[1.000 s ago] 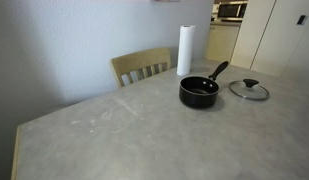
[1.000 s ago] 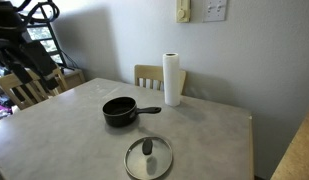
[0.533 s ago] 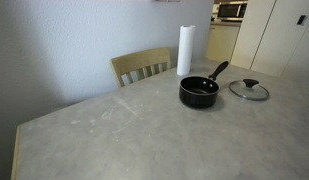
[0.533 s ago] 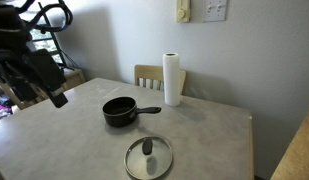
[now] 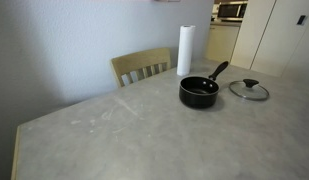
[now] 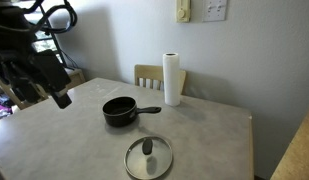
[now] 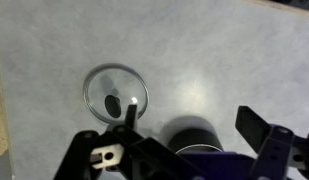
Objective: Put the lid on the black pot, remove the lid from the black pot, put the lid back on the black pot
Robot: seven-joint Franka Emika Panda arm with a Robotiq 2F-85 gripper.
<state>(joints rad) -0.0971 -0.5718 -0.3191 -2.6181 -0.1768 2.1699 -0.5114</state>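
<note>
The black pot [image 5: 198, 92] stands uncovered on the grey table, its long handle angled up; it also shows in an exterior view [image 6: 119, 111]. The glass lid [image 5: 249, 90] with its black knob lies flat on the table beside the pot, apart from it, as seen in both exterior views [image 6: 148, 158]. My gripper [image 6: 59, 97] hangs open and empty above the table, well above pot and lid. In the wrist view the open gripper [image 7: 192, 121] frames the pot [image 7: 189, 138] below, partly hidden by the gripper body, with the lid [image 7: 114, 92] to its left.
A tall white paper-towel roll [image 6: 172, 80] stands behind the pot, also in an exterior view [image 5: 184, 50]. A wooden chair [image 5: 142, 66] is pushed against the table's far side. The grey table [image 5: 104, 130] reaches a wall. Clutter sits behind the arm [image 6: 14, 85].
The arm has shifted a little sideways, with the gripper still over the table. Pot and lid have not moved.
</note>
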